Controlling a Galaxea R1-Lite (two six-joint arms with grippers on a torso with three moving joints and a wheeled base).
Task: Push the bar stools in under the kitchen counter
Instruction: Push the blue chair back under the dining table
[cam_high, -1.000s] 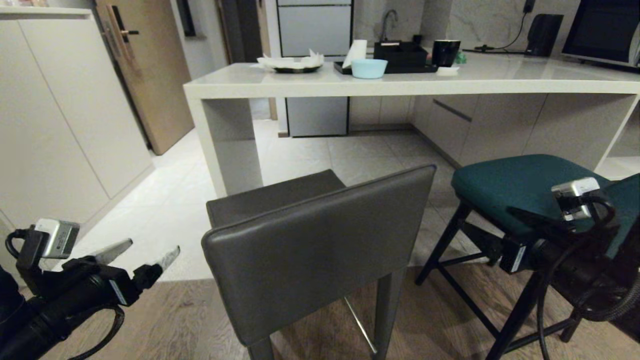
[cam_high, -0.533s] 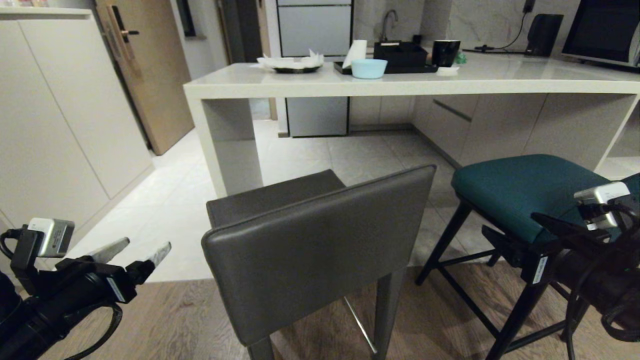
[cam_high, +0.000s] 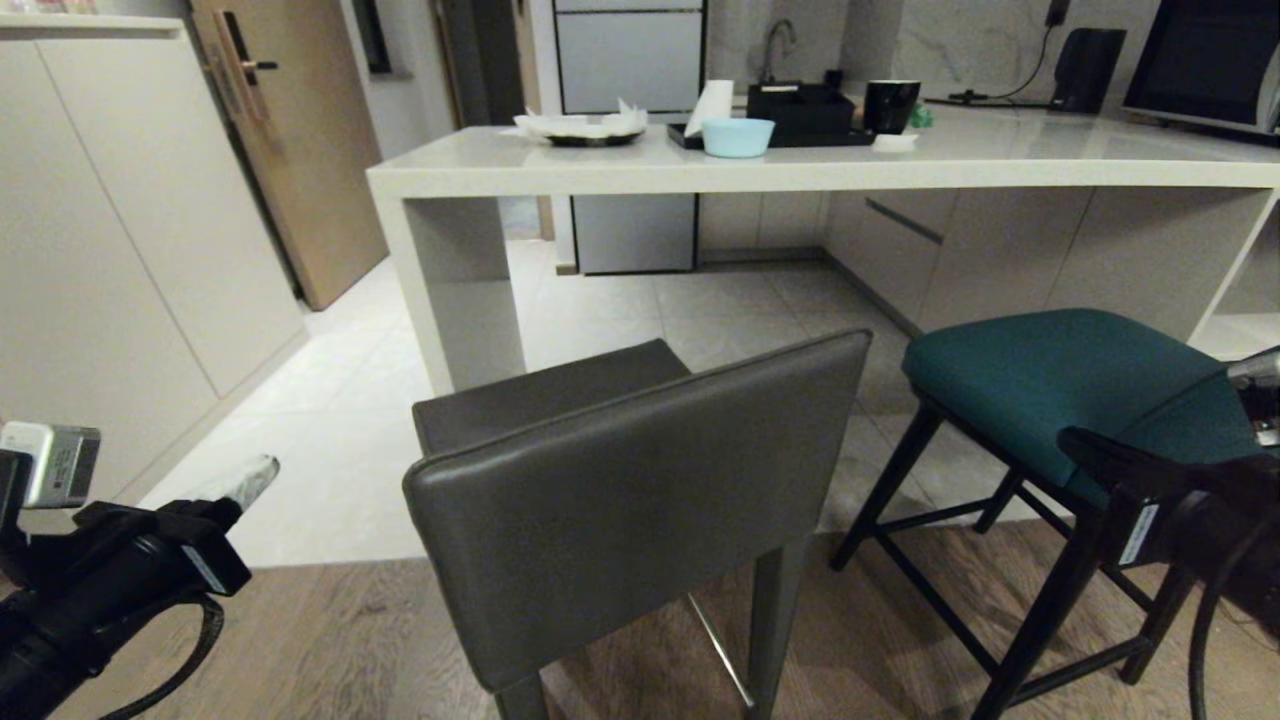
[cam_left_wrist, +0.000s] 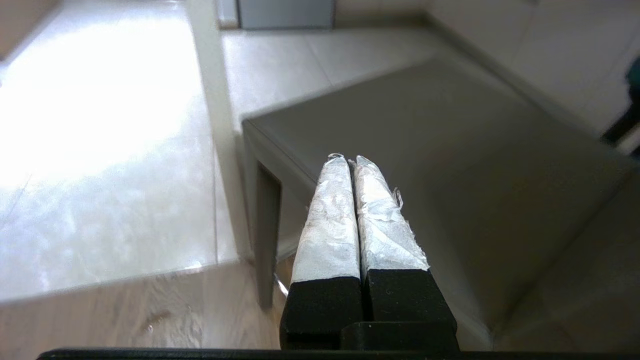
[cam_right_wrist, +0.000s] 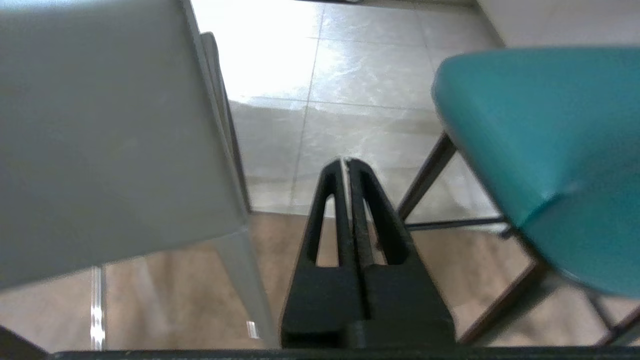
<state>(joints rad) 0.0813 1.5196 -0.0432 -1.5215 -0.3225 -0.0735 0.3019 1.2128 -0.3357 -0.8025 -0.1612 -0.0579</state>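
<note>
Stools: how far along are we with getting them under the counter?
Nothing is done yet: the grey stool and the teal stool both stand clear of the counter. In hand: the left tool and the right tool are shut and touch neither stool. Left: pushing both in.

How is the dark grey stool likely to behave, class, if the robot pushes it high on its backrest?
The dark grey stool stands tall on slim legs, so a high push could tip it rather than slide it. Its backrest looks stiff and smooth, so a shut gripper might slip. Its legs may drag where the wood floor meets tile.
</note>
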